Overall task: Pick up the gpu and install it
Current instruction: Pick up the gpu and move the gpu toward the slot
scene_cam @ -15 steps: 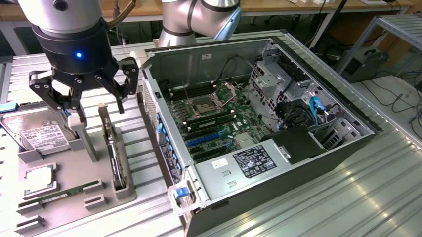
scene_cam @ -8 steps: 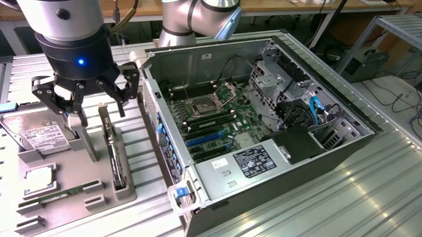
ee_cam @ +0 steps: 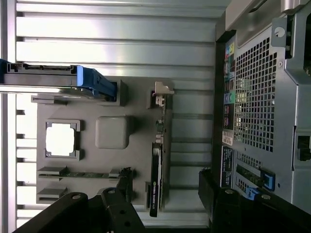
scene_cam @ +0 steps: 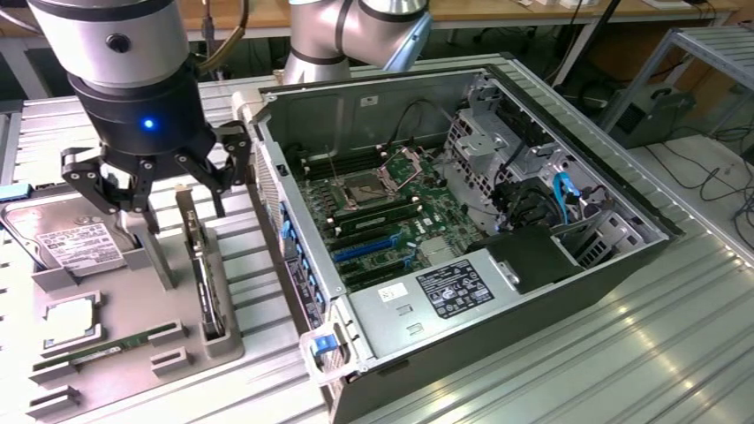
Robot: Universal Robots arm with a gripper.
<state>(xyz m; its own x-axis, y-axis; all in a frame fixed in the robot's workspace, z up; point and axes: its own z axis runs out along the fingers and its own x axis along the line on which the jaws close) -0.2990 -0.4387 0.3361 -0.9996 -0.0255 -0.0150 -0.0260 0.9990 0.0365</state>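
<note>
Tool: my black tool (scene_cam: 159, 199) hangs with its jaws wide apart and empty, above the far end of the grey moulded parts tray (scene_cam: 212, 352).
Gpu: the thin, flat, dark gpu (scene_cam: 207, 283), with a silver metal bracket at one end, stands on its long edge in a slot of that tray, on the side nearest the case. In the wrist view it lines up with the gap between my fingers (ee_cam: 116, 216), not yet touched.
Neighbours: a silver boxy hard drive (scene_cam: 71, 243), a square silver processor (scene_cam: 71, 320) and a narrow green RAM stick (scene_cam: 106, 347) sit in other pockets of the tray, apart from the card.
Case: the open black computer case (scene_cam: 613, 265) lies on the ribbed metal worktop (scene_cam: 637, 353) just beside the tray, its green motherboard (scene_cam: 377, 212) exposed.
Handling: I judge the card light and stiff but fragile; its components and edge connector should not be squeezed.
Hold: best across the two flat faces near the upper edge, about mid-length, clear of the bracket.
</note>
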